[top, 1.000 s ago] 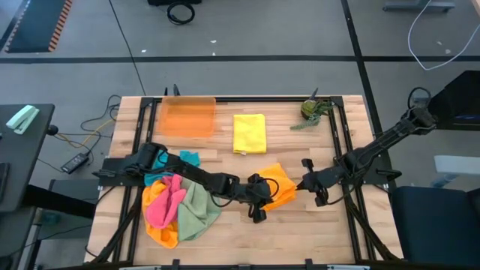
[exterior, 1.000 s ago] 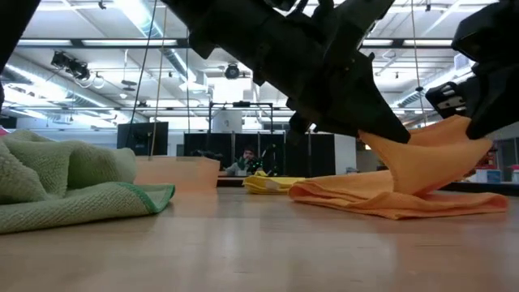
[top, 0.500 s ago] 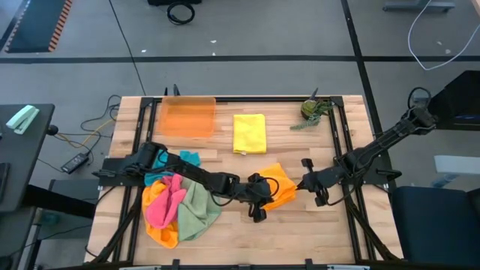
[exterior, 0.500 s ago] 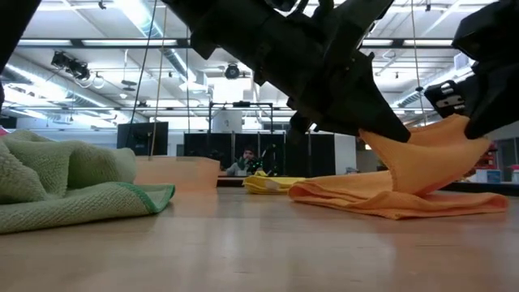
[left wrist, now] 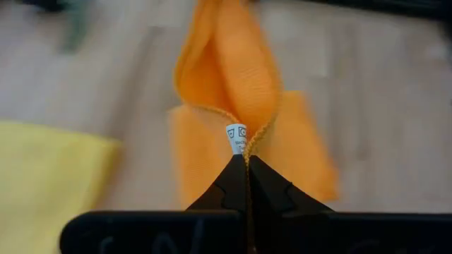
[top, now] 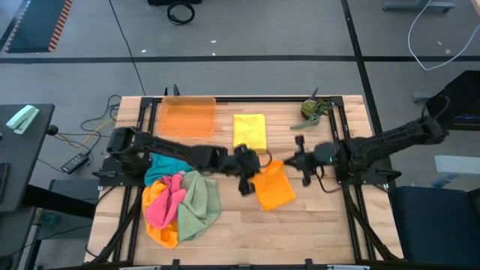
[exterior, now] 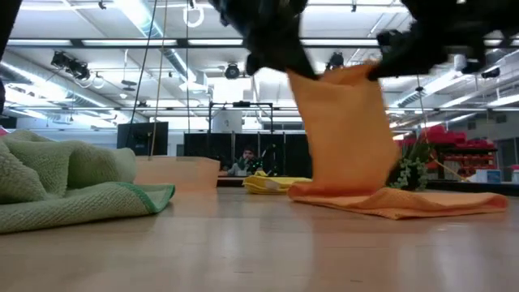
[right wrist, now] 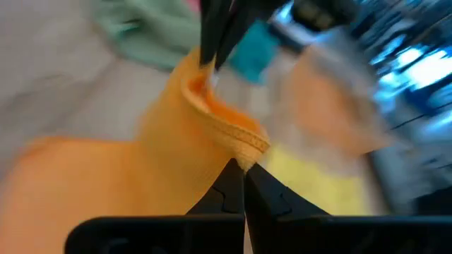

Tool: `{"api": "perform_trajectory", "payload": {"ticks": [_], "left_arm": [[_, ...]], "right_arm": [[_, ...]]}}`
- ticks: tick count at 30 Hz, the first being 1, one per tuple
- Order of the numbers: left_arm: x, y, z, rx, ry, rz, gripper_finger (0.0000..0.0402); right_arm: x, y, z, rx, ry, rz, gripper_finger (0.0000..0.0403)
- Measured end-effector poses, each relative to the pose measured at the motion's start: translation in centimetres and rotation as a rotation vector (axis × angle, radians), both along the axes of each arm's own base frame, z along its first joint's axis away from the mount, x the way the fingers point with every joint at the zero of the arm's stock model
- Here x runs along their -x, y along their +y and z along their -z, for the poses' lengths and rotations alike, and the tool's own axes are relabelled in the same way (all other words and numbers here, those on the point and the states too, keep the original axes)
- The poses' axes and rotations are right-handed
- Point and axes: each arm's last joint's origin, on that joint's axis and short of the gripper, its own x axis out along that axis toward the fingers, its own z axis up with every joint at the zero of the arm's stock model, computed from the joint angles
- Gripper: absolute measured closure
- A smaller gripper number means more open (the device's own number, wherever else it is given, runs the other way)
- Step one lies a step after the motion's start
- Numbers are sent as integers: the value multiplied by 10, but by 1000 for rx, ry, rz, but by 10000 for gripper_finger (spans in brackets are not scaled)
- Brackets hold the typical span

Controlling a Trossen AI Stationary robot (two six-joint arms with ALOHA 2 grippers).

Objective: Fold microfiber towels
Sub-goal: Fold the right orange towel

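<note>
Left gripper (top: pixel 252 163): pinched fully closed on one top corner of orange towel (top: pixel 274 187), right at the white tag (left wrist: pixel 236 138); raised above mid-table, just near of yellow towel (top: pixel 249 133).

Right gripper (top: pixel 292 161): likewise clamped tight on the other top corner; same height, just right of left gripper.

Orange towel: hung between the two grippers as a narrow upright sheet, lower edge lying on table (top: pixel 322 232) near centre, slightly right. Top edge sags into a pocket between the two pinches, so corners held fairly close together.

Why held so: probably lifted by two corners to let the cloth hang straight and shed wrinkles before laying it over on itself; bottom edge left on the wood to anchor the fold line.

Yellow towel: flat, already folded to a neat rectangle, far-centre of table, apart from orange towel. Taken as the finished one.

Pile (top: pixel 180 206): pink, green, orange and teal towels heaped loose at near-left; unfolded, waiting. Kept clear of the work zone.

Tray (top: pixel 187 116): orange, far-left, beside yellow towel; untouched.

Plant (top: pixel 311 110): far-right corner, out of the way.

Progress (judgement): one towel done, second mid-fold, several left.

Risk (judgement): uneven lowering would skew the edges; thin corner pinch could slip.
</note>
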Motion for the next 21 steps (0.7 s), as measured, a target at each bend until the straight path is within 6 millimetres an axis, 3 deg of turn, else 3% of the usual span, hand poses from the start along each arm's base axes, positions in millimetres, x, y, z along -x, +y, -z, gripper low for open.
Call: {"api": "perform_trajectory", "payload": {"ticks": [6,9,12,16,21], "left_arm": [[19,61,-18,-91,86,-105,395],[23,88,-21,-126,103,-137,395],[27,105,-22,-138,110,-156,395],[24,105,-14,-111,139,-105,395],[11,83,5,-105,167,-44,396]], "right_arm": [[-17,-64,-30,176,-82,21,401],[-25,-95,-31,129,-106,16,401],[-31,-118,-19,30,-52,11,401],[-33,-126,7,-106,83,10,401],[-28,-109,21,-109,228,9,401]]}}
